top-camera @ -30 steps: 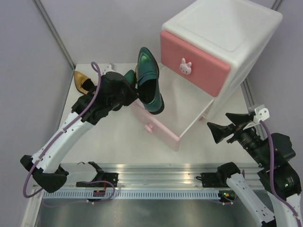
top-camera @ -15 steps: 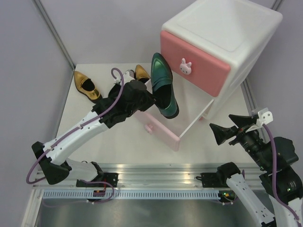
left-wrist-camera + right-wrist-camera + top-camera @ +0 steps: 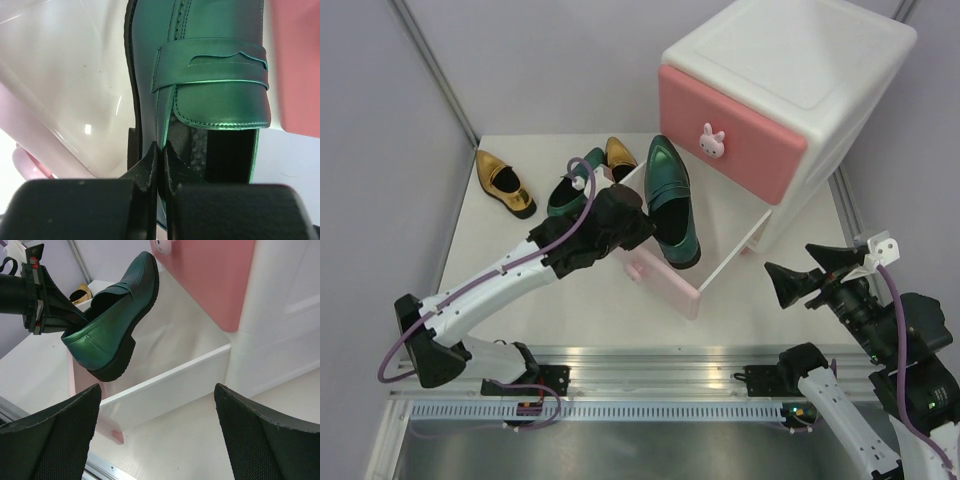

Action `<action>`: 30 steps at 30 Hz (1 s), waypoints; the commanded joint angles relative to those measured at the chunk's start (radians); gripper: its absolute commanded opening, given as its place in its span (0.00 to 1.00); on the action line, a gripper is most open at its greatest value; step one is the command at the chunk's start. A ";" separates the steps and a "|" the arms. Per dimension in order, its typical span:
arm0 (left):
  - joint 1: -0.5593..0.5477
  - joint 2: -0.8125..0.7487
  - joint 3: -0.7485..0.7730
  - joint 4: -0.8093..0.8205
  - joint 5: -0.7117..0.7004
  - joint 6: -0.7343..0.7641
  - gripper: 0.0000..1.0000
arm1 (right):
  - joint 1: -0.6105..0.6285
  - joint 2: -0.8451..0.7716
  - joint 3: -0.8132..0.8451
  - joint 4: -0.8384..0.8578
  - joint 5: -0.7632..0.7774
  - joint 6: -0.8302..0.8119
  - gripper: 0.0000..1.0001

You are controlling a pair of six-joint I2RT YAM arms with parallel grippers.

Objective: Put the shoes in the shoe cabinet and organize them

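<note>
My left gripper (image 3: 632, 222) is shut on the side wall of a metallic green shoe (image 3: 672, 200) and holds it over the pulled-out lower drawer (image 3: 672, 283) of the white shoe cabinet (image 3: 800, 60). In the left wrist view the fingers (image 3: 150, 165) pinch the shoe's rim (image 3: 210, 75). In the right wrist view the shoe (image 3: 117, 315) hangs above the drawer (image 3: 170, 375). A second green shoe (image 3: 563, 192) and two gold shoes (image 3: 503, 182) (image 3: 619, 153) lie on the table. My right gripper (image 3: 798, 280) is open and empty at the right of the drawer.
The upper pink drawer front (image 3: 730, 130) with its bunny knob (image 3: 712, 141) is shut. Grey walls close in the table at the left and back. A metal rail (image 3: 650, 385) runs along the near edge.
My left gripper has carried the green shoe right and down, from above the table to just over the open lower drawer. The second green shoe now shows behind it. The right arm barely moved.
</note>
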 commanded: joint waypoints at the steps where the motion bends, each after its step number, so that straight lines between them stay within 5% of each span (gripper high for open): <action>1: -0.008 -0.011 0.023 0.150 -0.010 -0.068 0.02 | 0.000 -0.011 0.020 -0.011 0.016 -0.014 0.98; 17: -0.007 0.063 0.046 0.132 0.043 -0.047 0.02 | 0.000 -0.046 0.002 -0.024 0.033 -0.009 0.98; 30: 0.073 0.192 0.205 0.048 0.181 0.206 0.02 | 0.000 -0.052 0.002 -0.035 0.037 -0.007 0.98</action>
